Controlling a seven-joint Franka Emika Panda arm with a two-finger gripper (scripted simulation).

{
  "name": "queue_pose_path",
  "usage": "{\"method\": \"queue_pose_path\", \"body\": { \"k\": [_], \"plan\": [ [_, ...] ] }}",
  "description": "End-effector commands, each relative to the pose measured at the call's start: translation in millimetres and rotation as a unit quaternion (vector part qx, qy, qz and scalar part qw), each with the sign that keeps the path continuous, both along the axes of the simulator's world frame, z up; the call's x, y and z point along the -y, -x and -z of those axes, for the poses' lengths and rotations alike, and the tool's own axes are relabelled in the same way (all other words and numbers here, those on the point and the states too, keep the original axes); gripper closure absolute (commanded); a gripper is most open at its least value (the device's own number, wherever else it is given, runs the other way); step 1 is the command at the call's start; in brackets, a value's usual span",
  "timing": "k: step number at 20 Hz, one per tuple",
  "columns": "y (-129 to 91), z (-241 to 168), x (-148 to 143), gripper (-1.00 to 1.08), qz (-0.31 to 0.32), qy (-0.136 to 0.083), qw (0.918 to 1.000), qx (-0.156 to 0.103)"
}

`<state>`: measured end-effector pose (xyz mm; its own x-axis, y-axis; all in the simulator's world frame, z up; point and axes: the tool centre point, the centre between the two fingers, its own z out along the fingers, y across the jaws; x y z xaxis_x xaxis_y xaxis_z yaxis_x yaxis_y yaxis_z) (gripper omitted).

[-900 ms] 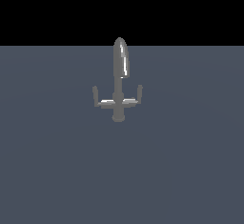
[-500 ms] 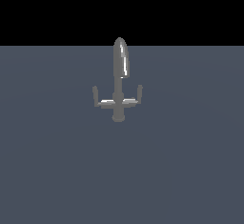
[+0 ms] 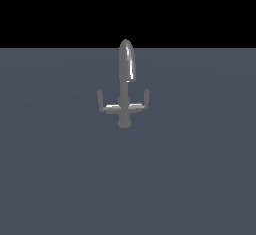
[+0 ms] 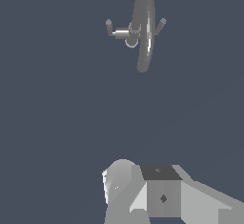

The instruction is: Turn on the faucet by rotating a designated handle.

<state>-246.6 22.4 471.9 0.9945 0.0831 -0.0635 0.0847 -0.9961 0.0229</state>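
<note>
The faucet stands alone toward the counter's far edge, its handle jutting to the exterior view's left and untouched, the arm well apart from it; I cannot tell how the fingers are set.

One faucet, two side arms, one of them the handle.

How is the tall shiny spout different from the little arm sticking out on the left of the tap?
The spout is thick and rounded, while the left arm is thin. The spout rises tall above the stem; the left arm sits low, running sideways from the stem. The spout ends in a smooth arch, but the left arm ends in a small upturned tip. Both are grey metal parts of the same faucet.
</note>
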Motion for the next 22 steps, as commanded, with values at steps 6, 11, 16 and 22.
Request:
{"method": "queue_pose_path", "body": {
  "k": [6, 11, 16, 22],
  "plan": [
    [-5.9, 4.6, 3.1, 1.08, -0.039, 0.023, 0.9988, -0.019],
    [-13.2, 9.9, 6.9, 1.08, -0.086, 0.049, 0.9941, -0.043],
    [-23.9, 16.9, 11.9, 1.08, -0.152, 0.081, 0.9818, -0.08],
    [-39.6, 25.9, 17.8, 1.08, -0.24, 0.118, 0.9539, -0.135]
  ]
}}
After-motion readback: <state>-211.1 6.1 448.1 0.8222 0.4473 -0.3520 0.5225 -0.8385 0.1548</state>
